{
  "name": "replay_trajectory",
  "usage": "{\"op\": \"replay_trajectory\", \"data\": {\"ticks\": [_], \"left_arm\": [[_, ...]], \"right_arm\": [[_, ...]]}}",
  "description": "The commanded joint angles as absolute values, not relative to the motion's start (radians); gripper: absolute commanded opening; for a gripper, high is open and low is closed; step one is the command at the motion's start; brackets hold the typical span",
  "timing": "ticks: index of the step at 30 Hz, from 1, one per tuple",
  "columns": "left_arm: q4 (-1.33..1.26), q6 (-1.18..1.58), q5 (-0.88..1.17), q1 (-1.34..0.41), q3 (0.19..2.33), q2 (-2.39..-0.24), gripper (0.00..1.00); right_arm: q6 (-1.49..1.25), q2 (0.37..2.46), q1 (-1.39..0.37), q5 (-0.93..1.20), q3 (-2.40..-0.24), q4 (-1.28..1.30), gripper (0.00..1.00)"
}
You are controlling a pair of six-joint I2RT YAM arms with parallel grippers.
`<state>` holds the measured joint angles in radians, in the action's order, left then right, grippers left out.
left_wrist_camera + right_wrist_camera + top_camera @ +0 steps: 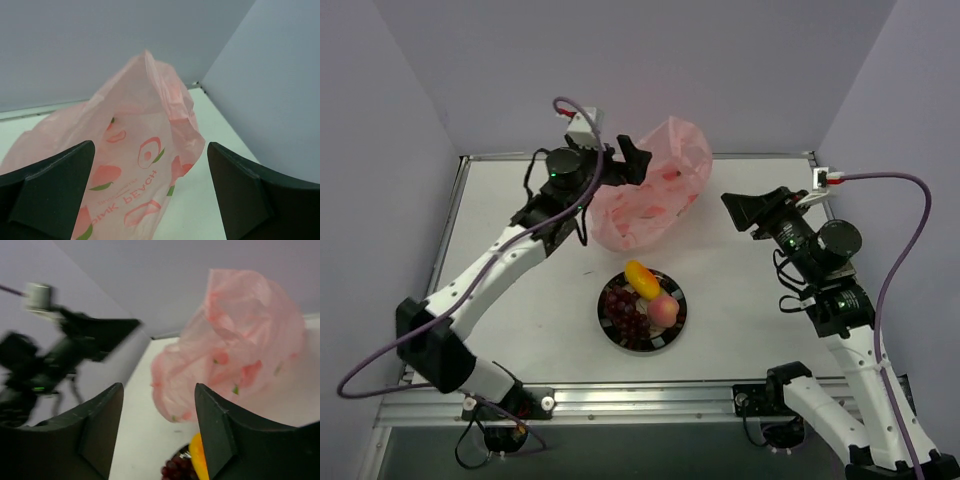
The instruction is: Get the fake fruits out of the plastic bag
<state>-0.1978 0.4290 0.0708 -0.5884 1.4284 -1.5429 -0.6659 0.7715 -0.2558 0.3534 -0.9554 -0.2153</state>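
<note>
Apparently all three fake fruits (642, 298) are out of the plastic bag (655, 195): the grape bunch (623, 305), the mango (641, 279) and the peach (663, 311) lie together in the round dish (616, 340) at the middle of the table (740, 300); the bag is up in the air behind the dish, near the back wall (640, 60), and you cannot see inside it. Your left gripper (632, 160) hangs at the bag's upper left edge, fingers spread wide with nothing held; pulling away carelessly could snag the thin film and drag the bag toward the dish. Your right gripper (745, 212) hovers right of the bag, apart from it, also spread and empty; a low swing across the table could clip the dish and roll the fruits off; the side walls (380, 150) hem both arms in.
</note>
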Motion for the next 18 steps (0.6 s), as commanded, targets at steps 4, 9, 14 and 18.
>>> {"op": "replay_trajectory", "data": {"ticks": [4, 9, 14, 18], "left_arm": [[0.087, 0.459, -0.122, -0.615, 1.298, -1.119, 0.94], [0.463, 0.414, -0.261, -0.62, 1.244, -0.927, 0.94], [0.689, 0.399, -0.359, -0.618, 1.155, -0.714, 0.94], [0.778, 0.42, -0.4, -0.618, 1.102, -0.605, 0.94]], "right_arm": [[-0.56, 0.603, -0.252, 0.108, -0.878, -0.031, 0.31], [-0.546, 0.497, -0.252, 0.014, -0.822, 0.067, 0.11], [-0.546, 0.453, -0.253, -0.029, -0.776, 0.139, 0.09], [-0.558, 0.404, -0.253, -0.081, -0.758, 0.193, 0.13]]}}
